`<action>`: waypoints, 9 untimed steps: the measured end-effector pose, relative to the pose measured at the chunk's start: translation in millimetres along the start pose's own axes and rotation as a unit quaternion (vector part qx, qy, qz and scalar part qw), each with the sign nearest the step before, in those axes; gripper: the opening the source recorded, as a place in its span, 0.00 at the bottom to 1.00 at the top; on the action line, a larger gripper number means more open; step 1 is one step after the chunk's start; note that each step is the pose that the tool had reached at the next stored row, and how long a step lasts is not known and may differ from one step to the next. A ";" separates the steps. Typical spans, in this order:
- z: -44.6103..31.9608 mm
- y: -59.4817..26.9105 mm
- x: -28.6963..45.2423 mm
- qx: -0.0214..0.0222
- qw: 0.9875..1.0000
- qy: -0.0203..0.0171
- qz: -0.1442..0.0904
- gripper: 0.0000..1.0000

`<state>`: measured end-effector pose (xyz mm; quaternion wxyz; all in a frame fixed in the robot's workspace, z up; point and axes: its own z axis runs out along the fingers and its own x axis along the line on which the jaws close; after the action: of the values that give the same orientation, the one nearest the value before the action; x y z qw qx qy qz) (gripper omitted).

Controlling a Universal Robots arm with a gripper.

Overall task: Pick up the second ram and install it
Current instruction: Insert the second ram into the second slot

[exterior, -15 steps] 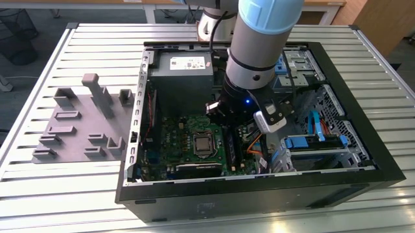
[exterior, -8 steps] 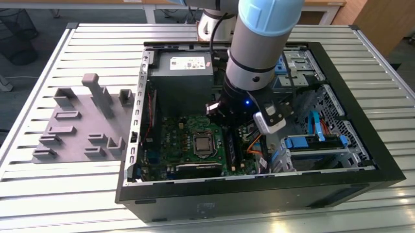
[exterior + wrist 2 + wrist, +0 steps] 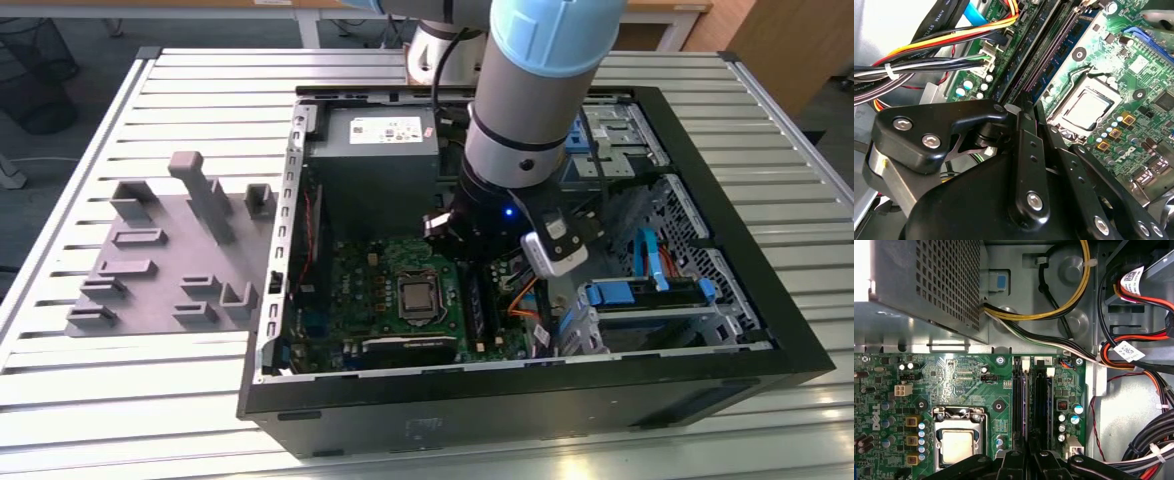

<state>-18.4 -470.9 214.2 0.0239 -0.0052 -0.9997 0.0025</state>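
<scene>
Looks like a robotics lab or workshop: open desktop PC case [image 3: 747,330] sitting on a slatted aluminium workbench [image 3: 200,100], grey parts fixture [image 3: 174,260] at its 9 o'clock, desk legs behind.

The exterior view looks down from high up at the whole computer case [image 3: 747,260]. Both wrist views sit close over the green board [image 3: 969,375], sharing its memory slots [image 3: 1054,45].

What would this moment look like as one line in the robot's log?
arm: inside case | claw: at memory slots, beside CPU socket
</scene>
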 end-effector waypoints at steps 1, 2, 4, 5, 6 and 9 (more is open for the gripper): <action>0.1 0.0 0.0 0.000 1.000 0.000 0.000 0.14; 0.3 0.0 0.0 0.000 1.000 0.000 0.000 0.14; 1.0 0.0 -0.1 0.000 1.000 0.000 0.000 0.14; 1.4 0.0 -0.1 0.000 1.000 0.000 0.000 0.14; 1.9 0.0 -0.1 0.000 1.000 0.000 0.000 0.14; 2.9 0.0 -0.1 0.000 1.000 0.000 0.000 0.14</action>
<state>-18.4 -470.9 211.2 0.0239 -0.0052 -0.9997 0.0025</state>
